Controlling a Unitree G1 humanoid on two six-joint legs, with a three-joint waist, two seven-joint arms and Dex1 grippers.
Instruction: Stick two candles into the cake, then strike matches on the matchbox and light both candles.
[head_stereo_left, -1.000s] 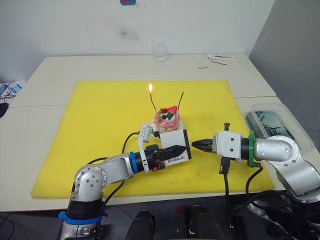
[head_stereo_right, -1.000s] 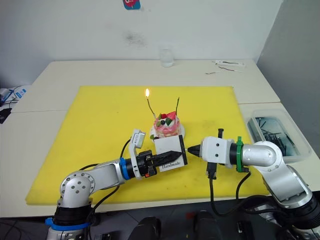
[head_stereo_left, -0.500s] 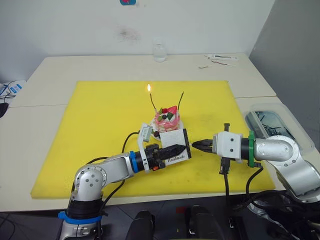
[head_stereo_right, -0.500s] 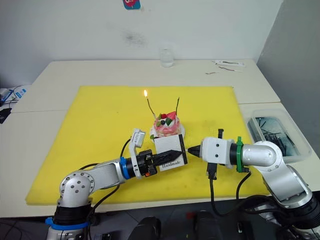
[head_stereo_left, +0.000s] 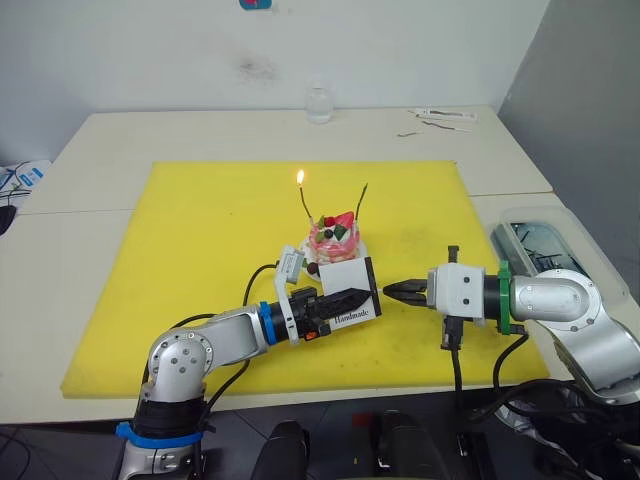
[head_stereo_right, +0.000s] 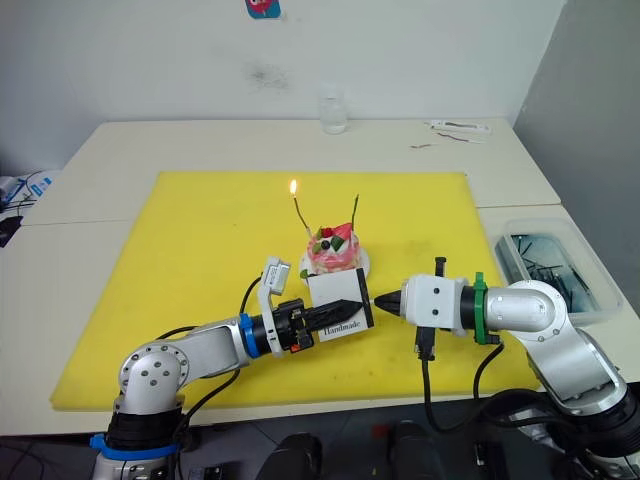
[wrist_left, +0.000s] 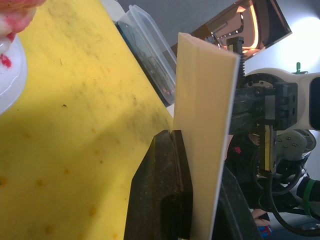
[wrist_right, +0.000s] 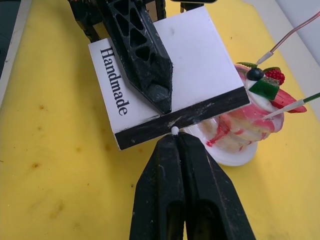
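The cake (head_stereo_left: 334, 240) stands on its small white plate mid-mat. Two candles are stuck in it: the golden one (head_stereo_left: 306, 205) burns with a small flame, and the green one (head_stereo_left: 361, 200) is unlit. Just in front of the cake my left gripper (head_stereo_left: 358, 297) is shut on the matchbox (head_stereo_left: 345, 290), holding it on edge with its black strip (wrist_right: 185, 117) facing right. My right gripper (head_stereo_left: 392, 290) is shut on a match. Only the match's pale head (wrist_right: 174, 131) pokes out, touching the strip.
A yellow mat (head_stereo_left: 200, 230) covers the table's middle. A glass (head_stereo_left: 319, 103) stands at the back edge, with small thin items (head_stereo_left: 440, 117) to its right. A clear plastic container (head_stereo_left: 545, 245) sits right of the mat, beside my right arm.
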